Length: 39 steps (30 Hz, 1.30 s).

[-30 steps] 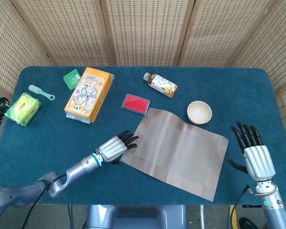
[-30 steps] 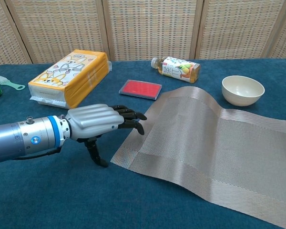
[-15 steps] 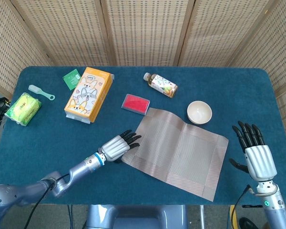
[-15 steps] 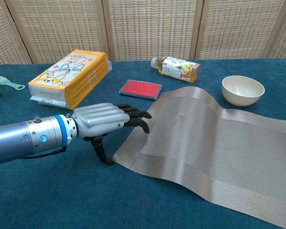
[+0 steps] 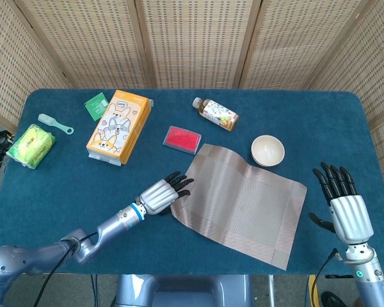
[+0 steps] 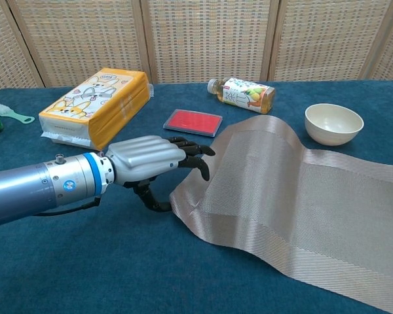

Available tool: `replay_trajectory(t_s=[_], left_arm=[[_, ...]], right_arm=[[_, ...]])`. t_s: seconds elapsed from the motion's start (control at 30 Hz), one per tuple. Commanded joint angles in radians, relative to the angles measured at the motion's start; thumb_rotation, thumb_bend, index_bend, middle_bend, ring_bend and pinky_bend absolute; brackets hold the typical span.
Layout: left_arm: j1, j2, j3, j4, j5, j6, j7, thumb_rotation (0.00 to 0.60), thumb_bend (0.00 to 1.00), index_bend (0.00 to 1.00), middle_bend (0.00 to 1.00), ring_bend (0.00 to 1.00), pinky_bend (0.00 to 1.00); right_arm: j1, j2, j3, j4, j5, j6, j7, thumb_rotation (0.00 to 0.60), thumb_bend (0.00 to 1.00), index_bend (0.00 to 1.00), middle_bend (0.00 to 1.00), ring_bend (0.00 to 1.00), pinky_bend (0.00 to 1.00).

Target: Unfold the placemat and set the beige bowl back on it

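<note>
The woven grey-brown placemat (image 5: 243,201) (image 6: 301,196) lies spread open on the blue table, with a hump along its far left part. My left hand (image 5: 160,194) (image 6: 150,163) is at the mat's left edge. Its fingers curl over that raised edge and its thumb sits under the near corner, so it grips the mat. The beige bowl (image 5: 268,151) (image 6: 333,123) stands upright on the table just beyond the middle of the mat's far edge, not on it. Well right of the mat, my right hand (image 5: 344,204) hovers open and empty with its fingers spread.
A red flat case (image 5: 182,139) (image 6: 192,122) lies just beyond the mat's far left corner. A drink bottle (image 5: 216,113) lies on its side behind it. An orange tissue box (image 5: 118,126), a green sachet (image 5: 96,105), a brush (image 5: 54,123) and a green packet (image 5: 31,144) are at the left.
My left hand has moved right and slightly away from me, carrying the mat's left edge with it, so the mat bunches up more. The right hand has barely shifted.
</note>
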Motion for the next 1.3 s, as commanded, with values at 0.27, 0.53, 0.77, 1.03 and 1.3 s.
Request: replay_trajectory(t_s=[0.27, 0.53, 0.77, 1.03, 1.3], left_arm=[[0.008, -0.035, 0.002, 0.032, 0.001, 0.042, 0.008, 0.6, 0.39, 0.48, 0.0, 0.0, 0.0], [0.008, -0.039, 0.007, 0.035, 0.003, 0.057, -0.009, 0.6, 0.45, 0.65, 0.0, 0.0, 0.0], [0.019, -0.031, 0.018, 0.018, 0.01, 0.085, -0.006, 0.6, 0.46, 0.77, 0.0, 0.0, 0.0], [0.077, 0.011, 0.049, -0.085, 0.01, 0.149, 0.049, 0.6, 0.46, 0.77, 0.0, 0.0, 0.0], [0.139, 0.128, 0.06, -0.317, -0.083, 0.12, 0.269, 0.6, 0.46, 0.77, 0.0, 0.0, 0.0]], right_arm=[[-0.005, 0.004, 0.0, -0.005, -0.014, 0.005, 0.0, 0.6, 0.0, 0.06, 0.0, 0.0, 0.0], [-0.009, 0.011, 0.0, -0.01, -0.024, 0.011, 0.013, 0.6, 0.0, 0.06, 0.0, 0.0, 0.0], [-0.012, 0.013, 0.0, -0.01, -0.033, 0.014, 0.015, 0.6, 0.0, 0.06, 0.0, 0.0, 0.0], [-0.014, 0.015, 0.002, -0.012, -0.034, 0.013, 0.019, 0.6, 0.0, 0.06, 0.0, 0.0, 0.0], [-0.017, 0.015, 0.002, -0.016, -0.042, 0.018, 0.013, 0.6, 0.0, 0.06, 0.0, 0.0, 0.0]])
